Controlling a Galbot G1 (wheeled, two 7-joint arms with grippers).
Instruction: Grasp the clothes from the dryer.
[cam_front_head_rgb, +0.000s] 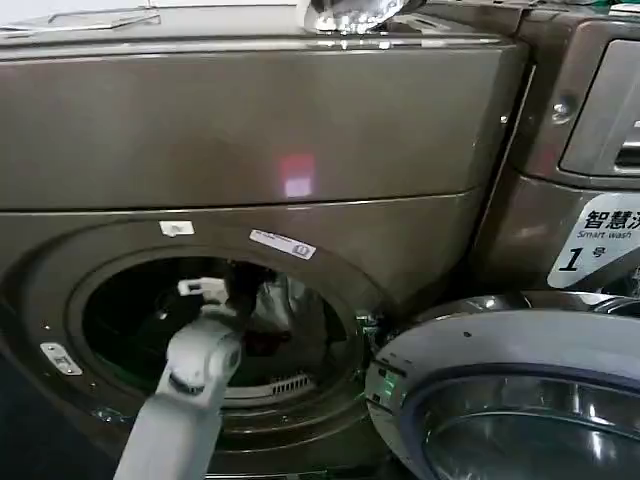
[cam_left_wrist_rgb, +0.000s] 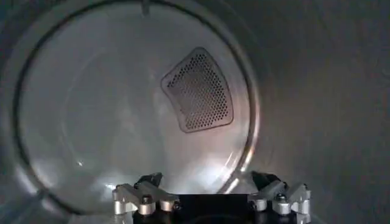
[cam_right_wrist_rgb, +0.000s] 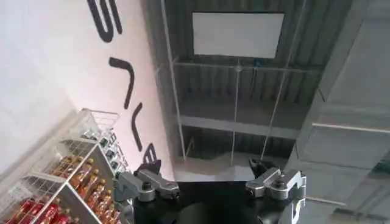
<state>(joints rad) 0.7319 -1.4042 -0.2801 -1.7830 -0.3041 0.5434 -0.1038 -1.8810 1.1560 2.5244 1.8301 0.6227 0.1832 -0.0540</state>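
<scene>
Clothes (cam_front_head_rgb: 278, 305): pale fabric with a dark red patch below, glimpsed inside the round porthole of the dryer (cam_front_head_rgb: 250, 130), toward the drum's right-hand side, partly hidden behind the left arm.

Dryer: bronze-brown front-loader, porthole open, white sticker (cam_front_head_rgb: 282, 244) on the rim above the opening, small white tag (cam_front_head_rgb: 176, 228) beside it. Grey-rimmed glass door (cam_front_head_rgb: 510, 400) swung open at lower right. White label marked 1 (cam_front_head_rgb: 595, 245) on the panel at right.

Left gripper (cam_left_wrist_rgb: 210, 182): reached in through the porthole, white arm rising from the lower left in the head view. Fingers spread apart, nothing between them in the left wrist view; facing the drum's rear wall (cam_left_wrist_rgb: 122, 122) and its perforated vent panel (cam_left_wrist_rgb: 199, 90).

Right gripper (cam_right_wrist_rgb: 207, 176): away from the dryer, fingers apart, holding nothing; pointed up at a ribbed ceiling with a white panel (cam_right_wrist_rgb: 237, 35). Wire shelving with bottles (cam_right_wrist_rgb: 67, 189) beside it, against a white wall with dark lettering.
</scene>
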